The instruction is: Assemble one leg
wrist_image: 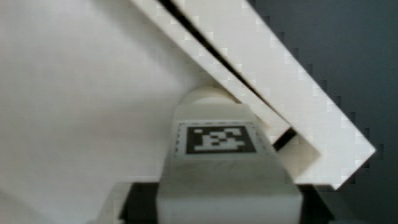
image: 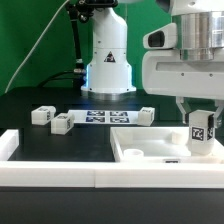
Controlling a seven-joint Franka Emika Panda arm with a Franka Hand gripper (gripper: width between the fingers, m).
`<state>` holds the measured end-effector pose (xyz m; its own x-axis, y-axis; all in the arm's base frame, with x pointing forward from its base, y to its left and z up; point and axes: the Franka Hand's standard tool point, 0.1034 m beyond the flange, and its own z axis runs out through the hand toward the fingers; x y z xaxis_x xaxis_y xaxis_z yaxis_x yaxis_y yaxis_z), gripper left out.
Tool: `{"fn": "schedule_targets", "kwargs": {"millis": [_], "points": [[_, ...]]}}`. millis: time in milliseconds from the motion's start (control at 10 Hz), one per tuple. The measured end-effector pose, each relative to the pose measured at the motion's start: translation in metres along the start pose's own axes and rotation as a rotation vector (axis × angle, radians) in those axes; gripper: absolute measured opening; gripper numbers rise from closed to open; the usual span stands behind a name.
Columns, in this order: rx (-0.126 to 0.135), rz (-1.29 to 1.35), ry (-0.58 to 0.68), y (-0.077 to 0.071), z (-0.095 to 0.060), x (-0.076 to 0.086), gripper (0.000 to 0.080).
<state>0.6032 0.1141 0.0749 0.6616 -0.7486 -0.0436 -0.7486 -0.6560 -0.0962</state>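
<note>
My gripper is shut on a white leg with a black-and-white tag on its face. It holds the leg upright over the near right corner of the large white tray-like piece. In the wrist view the leg sits between my dark fingers, its lower end at the tray's inner corner beside the raised rim. I cannot tell whether the leg touches the tray floor. Three more legs lie on the table: two at the exterior view's left and one by the marker board.
The marker board lies flat in the middle of the black table. The robot's white base stands behind it. A white rail runs along the table's front and left edge. A green backdrop stands behind.
</note>
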Motion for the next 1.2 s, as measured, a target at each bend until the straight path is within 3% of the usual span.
{"fn": "schedule_targets", "kwargs": {"millis": [1000, 1200], "points": [[0.009, 1.002, 0.007, -0.0034, 0.0015, -0.0060, 0.0292], [0.014, 1.070, -0.005, -0.0029, 0.0017, -0.0051, 0.0292]]}}
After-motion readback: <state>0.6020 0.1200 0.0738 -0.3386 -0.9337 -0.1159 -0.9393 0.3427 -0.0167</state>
